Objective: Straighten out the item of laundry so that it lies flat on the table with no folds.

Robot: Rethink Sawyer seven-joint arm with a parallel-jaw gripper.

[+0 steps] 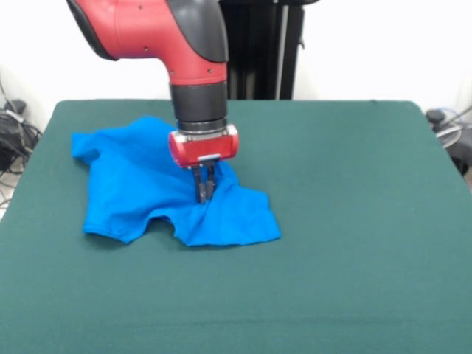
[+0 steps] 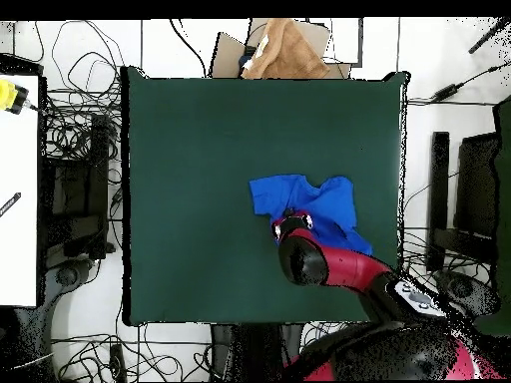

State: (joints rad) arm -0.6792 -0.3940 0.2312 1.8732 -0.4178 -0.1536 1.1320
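Note:
The item of laundry, a bright blue T-shirt showing only plain blue, lies rumpled on the left half of the green table. One sleeve points to the far left, and the hem is uneven along the near side. My gripper comes down at a tilt onto the shirt's right part. Its fingers are close together, pinching a small ridge of cloth, and creases run from there toward the near edge. In the overhead view the shirt lies right of the table's middle, and the arm's wrist covers its lower left edge.
Wide bare green felt surrounds the shirt, mostly to its right and near side in the front view. Beyond the table's top edge in the overhead view sits a brown cloth on a cardboard box. Cables crowd the floor at both sides.

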